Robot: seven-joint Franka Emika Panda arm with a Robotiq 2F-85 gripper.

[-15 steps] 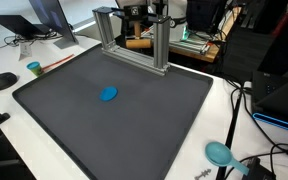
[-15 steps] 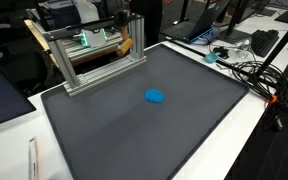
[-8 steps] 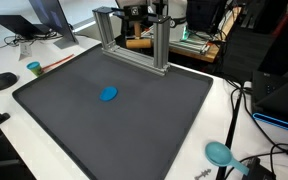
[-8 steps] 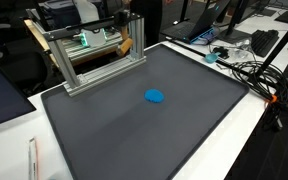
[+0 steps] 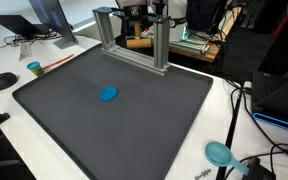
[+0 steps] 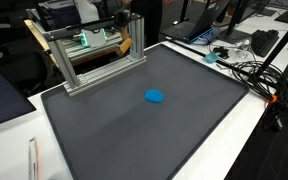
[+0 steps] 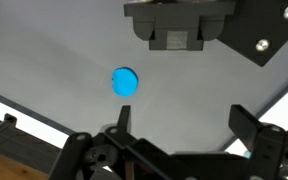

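A small round blue disc (image 5: 108, 94) (image 6: 155, 96) lies flat on a large dark grey mat (image 5: 144, 130) (image 6: 134, 140) in both exterior views. Neither exterior view shows the arm. In the wrist view the disc (image 7: 125, 82) sits on the mat (image 7: 54, 60), ahead of and left of my gripper (image 7: 184, 125). The gripper hangs well above the mat with its two dark fingers (image 7: 122, 118) spread wide apart. Nothing lies between them, and they touch nothing.
An aluminium frame (image 5: 134, 35) (image 6: 94, 55) stands at the mat's far edge. On the white table lie a teal round thing (image 5: 220, 153), a green cup (image 5: 34, 68), a black mouse (image 5: 2, 81) and a tangle of cables (image 6: 249, 70). Desks with equipment stand behind.
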